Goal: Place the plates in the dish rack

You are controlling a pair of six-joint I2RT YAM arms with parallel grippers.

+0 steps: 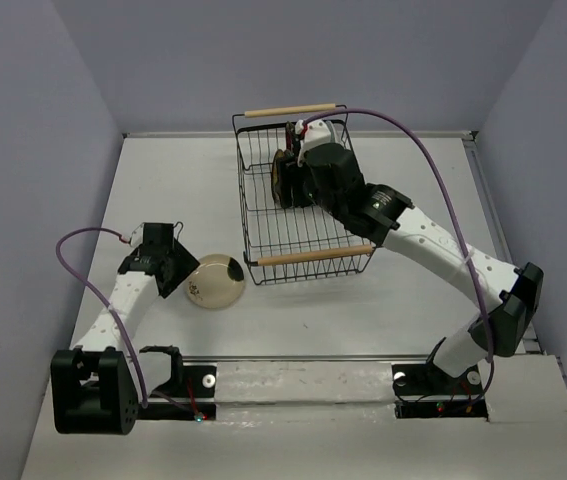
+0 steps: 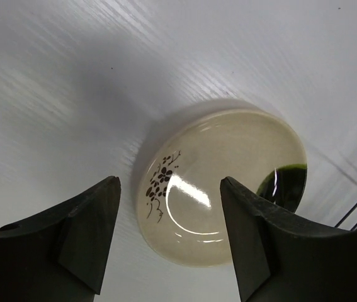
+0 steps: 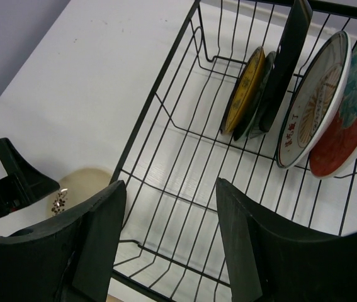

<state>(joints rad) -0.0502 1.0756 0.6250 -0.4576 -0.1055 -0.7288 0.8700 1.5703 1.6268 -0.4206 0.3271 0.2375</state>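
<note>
Take the dish rack [image 1: 246, 190] as your marker. Your right arm rises from its base out to a bent elbow well to the right of the rack. The forearm then slants back across the rack's near-right corner, above the near wooden handle [image 1: 315, 256]. That puts the right gripper [image 3: 169, 189] over the rack's inside, tilted down toward the wire floor. Its fingers are spread and there is nothing between them.

Five plates stand on edge in the rack's slots beyond that gripper. They are a yellow-brown plate [image 3: 244, 88], a darker teal plate [image 3: 261, 94] close against it, a large dark plate [image 3: 289, 60], a white-orange sunburst plate [image 3: 313, 94] and a red plate with teal flowers [image 3: 354, 113].

Your left arm reaches forward from its base, the forearm angled toward the rack's near-left corner. The left gripper [image 1: 185, 268] is tipped down at the left edge of the cream plate [image 1: 215, 281]. Its fingers are parted and not clamped on anything. In the wrist view the plate's near rim shows in the gap between them, but you cannot tell whether either pad touches it.

The cream plate lies flat and face up on the table [image 1: 383, 300], outside the rack and just beside its near-left corner. It has a dark flower mark [image 2: 159, 185] inside.
</note>
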